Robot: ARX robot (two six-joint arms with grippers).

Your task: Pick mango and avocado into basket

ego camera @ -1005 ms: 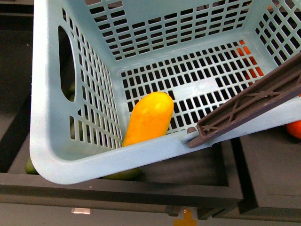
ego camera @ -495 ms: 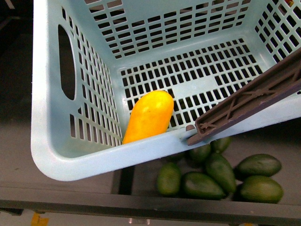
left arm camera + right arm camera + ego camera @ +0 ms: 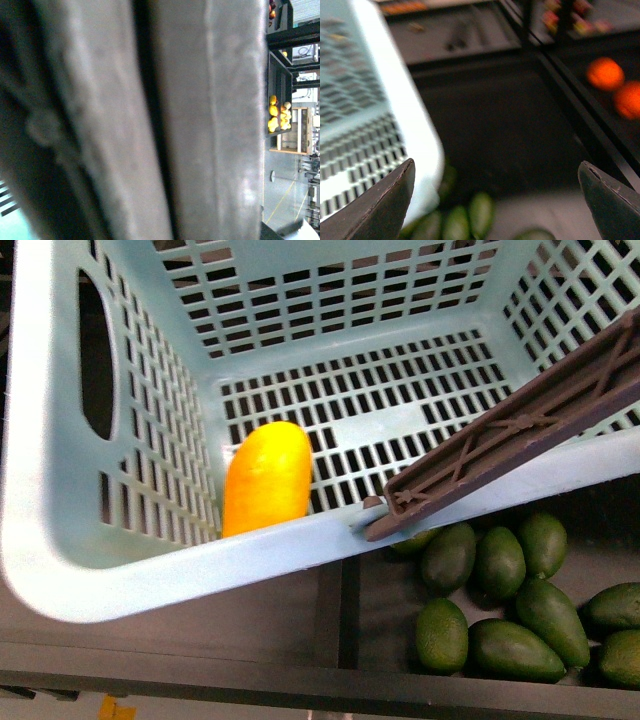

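Front camera looks steeply down, close, into the light teal slotted plastic basket (image 3: 150,585); right wrist view shares its rim and the dark green avocados (image 3: 500,562) at five o'clock.

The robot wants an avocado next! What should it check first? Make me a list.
1. Mango in basket: ok.
2. Avocados in basket: not ok, all lie outside it.
3. Right gripper open, empty: ok.
4. Brown handle clear of the drop path: cannot tell.
5. Left gripper's state: cannot tell, its view is blurred.
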